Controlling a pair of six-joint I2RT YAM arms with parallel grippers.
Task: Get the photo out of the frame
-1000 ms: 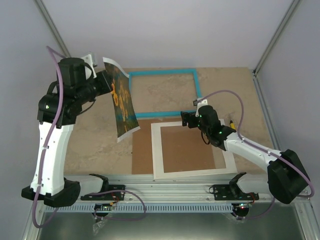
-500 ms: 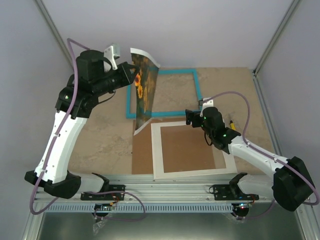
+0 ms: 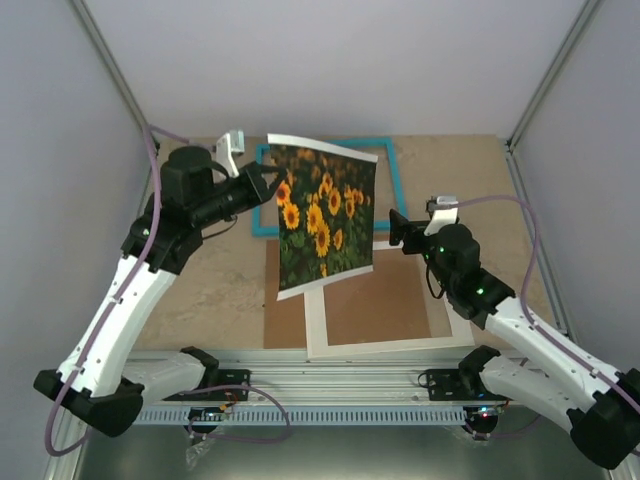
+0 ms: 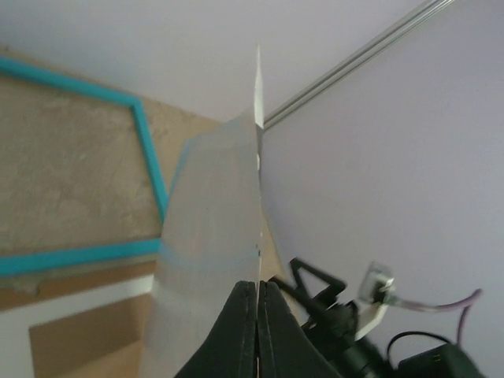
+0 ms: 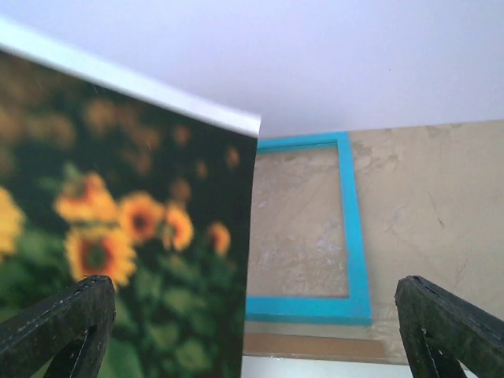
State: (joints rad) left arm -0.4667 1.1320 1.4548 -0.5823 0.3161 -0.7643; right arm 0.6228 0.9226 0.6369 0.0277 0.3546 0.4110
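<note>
My left gripper is shut on the left edge of the sunflower photo and holds it up in the air, picture side toward the camera, over the frame's near edge. In the left wrist view the photo runs edge-on out of my shut jaws, pale back showing. The turquoise frame lies flat and empty at the back of the table; it also shows in the left wrist view and in the right wrist view. My right gripper is open and empty just right of the photo.
The white mat sheet lies on the brown fibreboard backing near the table's front edge, under the hanging photo. Grey walls close the cell at left, back and right.
My left arm has swung the photo from the left rear toward the middle and turned it, so its picture side now faces the camera. My right gripper has drawn back to the right.
</note>
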